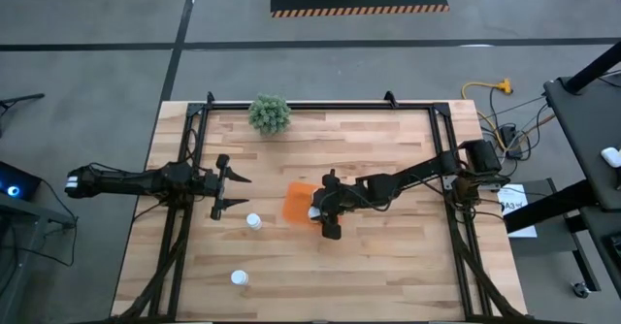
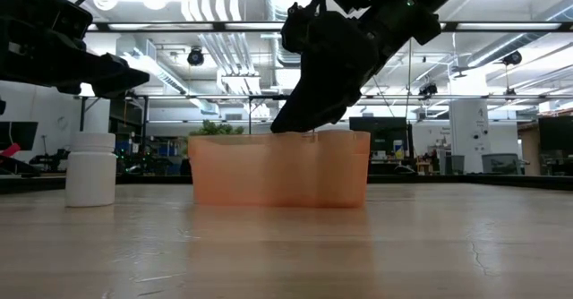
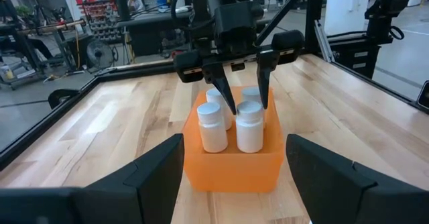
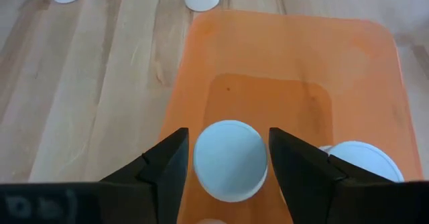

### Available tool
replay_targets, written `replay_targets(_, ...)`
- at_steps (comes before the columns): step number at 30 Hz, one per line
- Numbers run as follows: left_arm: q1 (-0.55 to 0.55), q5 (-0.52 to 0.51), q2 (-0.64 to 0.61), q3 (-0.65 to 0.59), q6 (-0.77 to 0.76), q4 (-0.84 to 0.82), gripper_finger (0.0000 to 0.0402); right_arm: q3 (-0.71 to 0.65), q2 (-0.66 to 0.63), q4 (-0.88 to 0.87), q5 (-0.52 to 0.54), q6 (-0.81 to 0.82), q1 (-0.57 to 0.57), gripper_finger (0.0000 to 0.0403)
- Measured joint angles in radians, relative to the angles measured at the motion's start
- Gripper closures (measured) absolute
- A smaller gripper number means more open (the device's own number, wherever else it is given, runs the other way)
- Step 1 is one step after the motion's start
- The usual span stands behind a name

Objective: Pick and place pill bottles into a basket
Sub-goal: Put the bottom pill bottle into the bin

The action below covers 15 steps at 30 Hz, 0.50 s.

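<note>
Table (image 1: 388, 266): wooden, plant (image 1: 270, 113) at far edge.
Basket (image 3: 231, 167): orange, mid-table, four bottles standing inside.
Right claw (image 4: 228, 158): over basket, fingers just parted around a bottle cap (image 4: 230, 159), gaps showing.
Left claw (image 1: 233, 192): wide open, empty, beside basket.
Loose bottles (image 1: 253, 221): two on table, outside basket.

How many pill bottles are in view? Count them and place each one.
6. Four pill bottles stand in the basket, the rear pair partly hidden behind the right gripper; two more stand on the table beside it.
</note>
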Motion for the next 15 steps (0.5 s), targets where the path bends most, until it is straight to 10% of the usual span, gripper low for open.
replay_targets(15,0.000,0.000,0.000,0.000,0.000,0.000,0.0157,0.048,-0.008,-0.013,0.000,-0.023,0.000,0.0204)
